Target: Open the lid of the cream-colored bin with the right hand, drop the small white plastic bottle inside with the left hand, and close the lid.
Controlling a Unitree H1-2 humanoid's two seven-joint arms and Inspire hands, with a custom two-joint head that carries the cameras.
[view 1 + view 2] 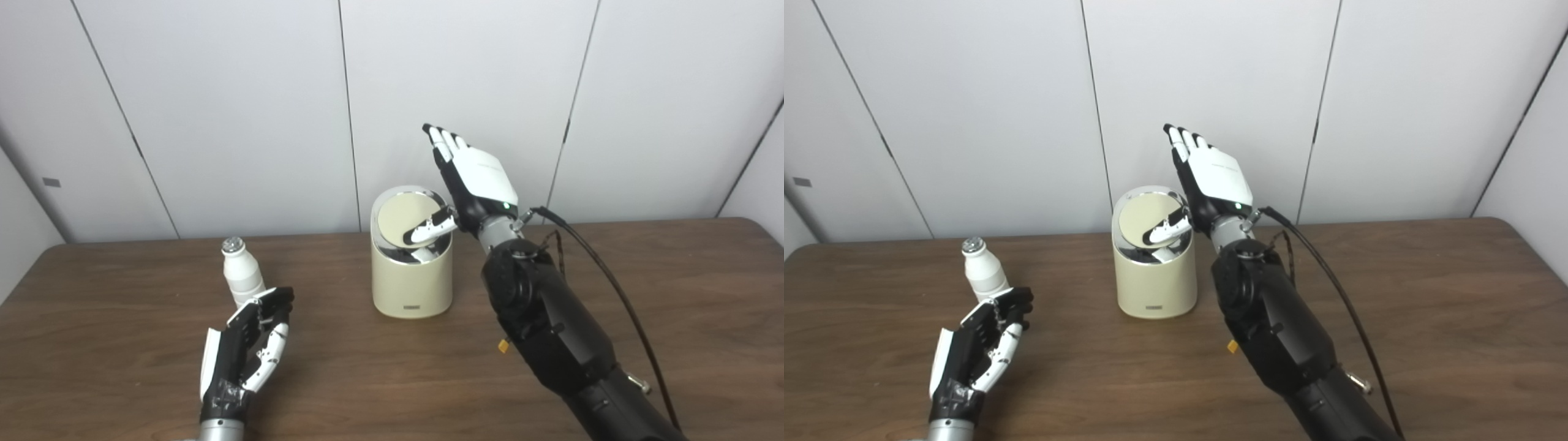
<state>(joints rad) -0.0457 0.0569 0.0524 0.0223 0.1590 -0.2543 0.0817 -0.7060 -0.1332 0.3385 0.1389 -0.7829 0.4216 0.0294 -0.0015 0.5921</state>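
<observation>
The cream-colored bin point(411, 283) stands at the table's middle, its round lid point(402, 219) tilted up toward me. My right hand point(470, 174) is raised over the bin's right rim, fingers straight and pointing up, thumb point(432, 228) pressed on the tilted lid. The small white plastic bottle point(241, 272) with a silver cap stands upright left of the bin. My left hand point(251, 343) rests open just in front of the bottle, fingertips close beside it, holding nothing.
The brown wooden table point(674, 306) runs back to a white panelled wall. A black cable point(612, 288) loops along my right forearm. The table's far edge meets the wall just behind the bin.
</observation>
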